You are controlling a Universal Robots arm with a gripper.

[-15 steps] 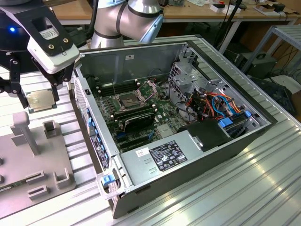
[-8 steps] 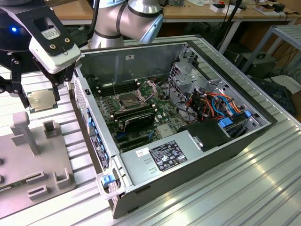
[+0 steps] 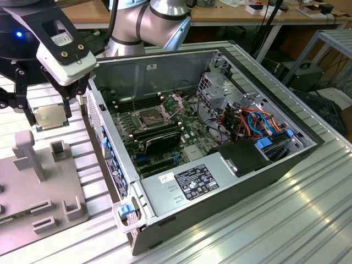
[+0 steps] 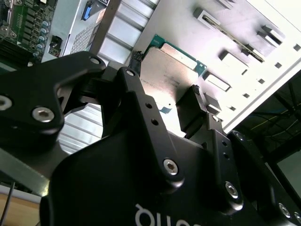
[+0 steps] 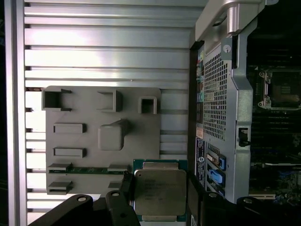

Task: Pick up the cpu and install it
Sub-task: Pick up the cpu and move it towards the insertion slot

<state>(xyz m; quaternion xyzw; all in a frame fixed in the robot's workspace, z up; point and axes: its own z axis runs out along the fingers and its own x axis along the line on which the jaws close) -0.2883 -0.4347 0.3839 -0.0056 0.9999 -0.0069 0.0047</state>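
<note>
Gripping the cpu (image 3: 52, 118) by two opposite edges, the gripper (image 3: 48, 110) hangs in the upper left of the exterior view. In both wrist views the black fingers (image 5: 126, 184) press against either side of the chip, its dull metal top facing the cameras, so the jaws are closed on it. The cpu sits clear of the grey fixture plate (image 3: 33, 190) in the lower left of that frame, with aluminium table slats showing between them, so the pick-up half of the job looks done.

The install half is not. The chip is outside the open computer case (image 3: 165, 66), just beside its near wall. The cpu socket (image 3: 151, 115) on the motherboard lies near the middle of the exterior view, well apart from the chip, with its hinged metal frame raised and its bed apparently bare. Carrying the cpu over the wall and seating it remain.
</note>
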